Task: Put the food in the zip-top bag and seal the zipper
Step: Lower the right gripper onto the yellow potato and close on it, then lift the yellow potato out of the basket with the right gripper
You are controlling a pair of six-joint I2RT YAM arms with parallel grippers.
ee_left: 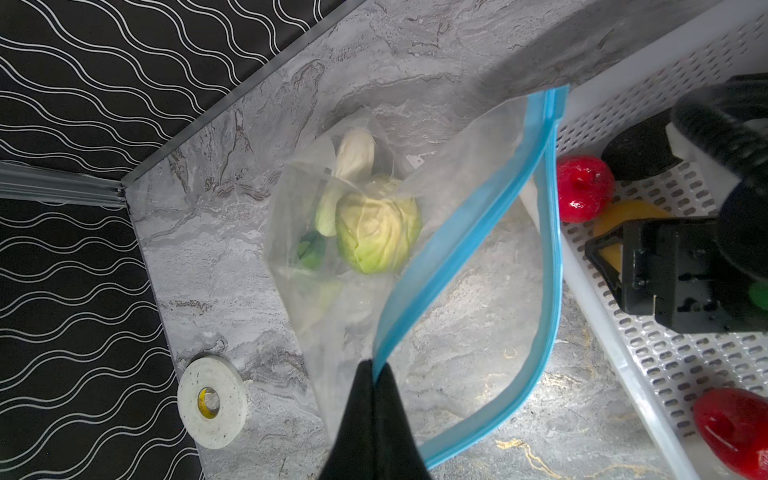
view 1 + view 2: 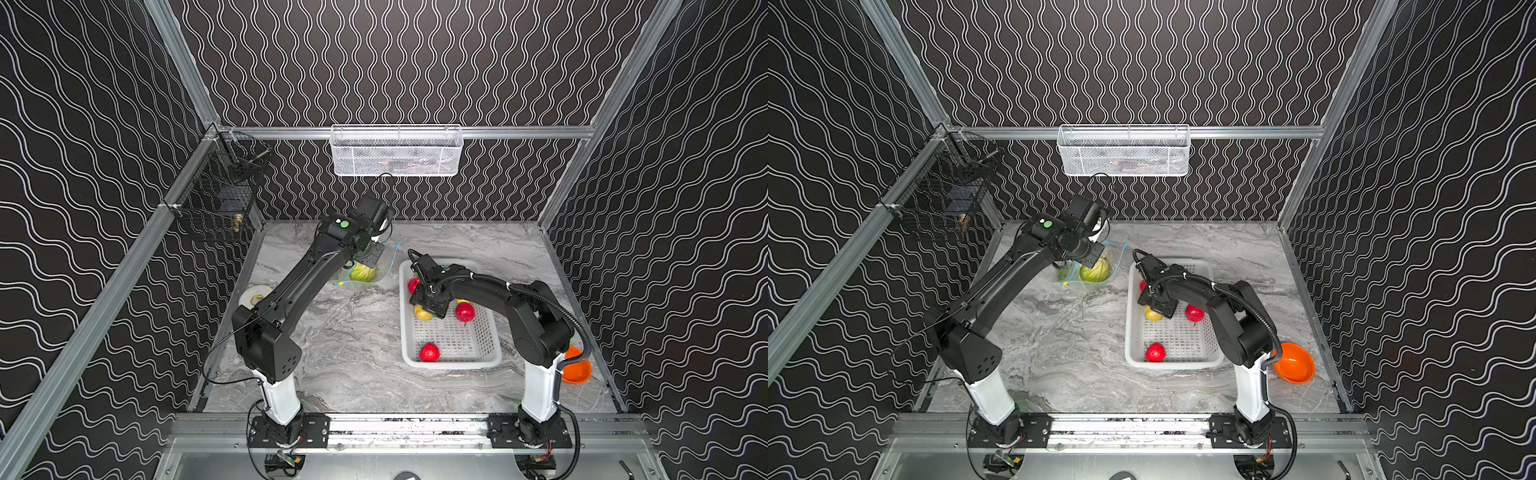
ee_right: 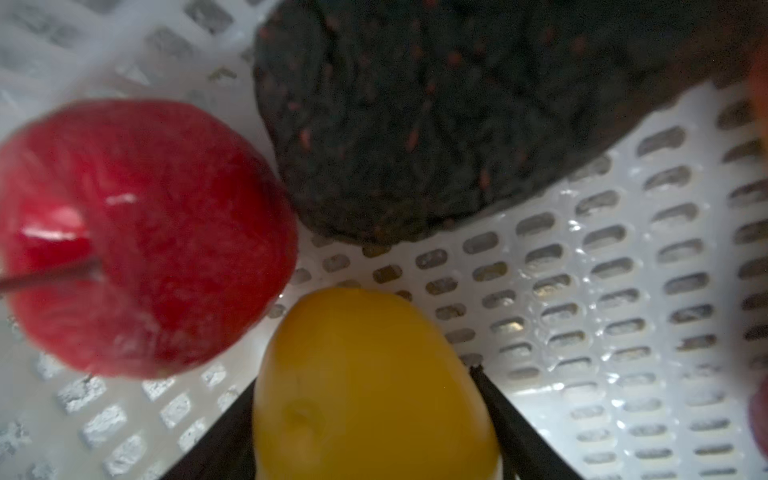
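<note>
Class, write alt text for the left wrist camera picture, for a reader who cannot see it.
The left gripper, fingers shut, pinches the blue zipper of a clear zip-top bag, holding its mouth open. A green cabbage and white radish lie inside; a white basket with red fruit stands beside it.

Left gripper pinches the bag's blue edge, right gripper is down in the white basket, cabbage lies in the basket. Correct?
Not quite: the cabbage lies inside the bag, as the left wrist view shows. The rest stands.
</note>
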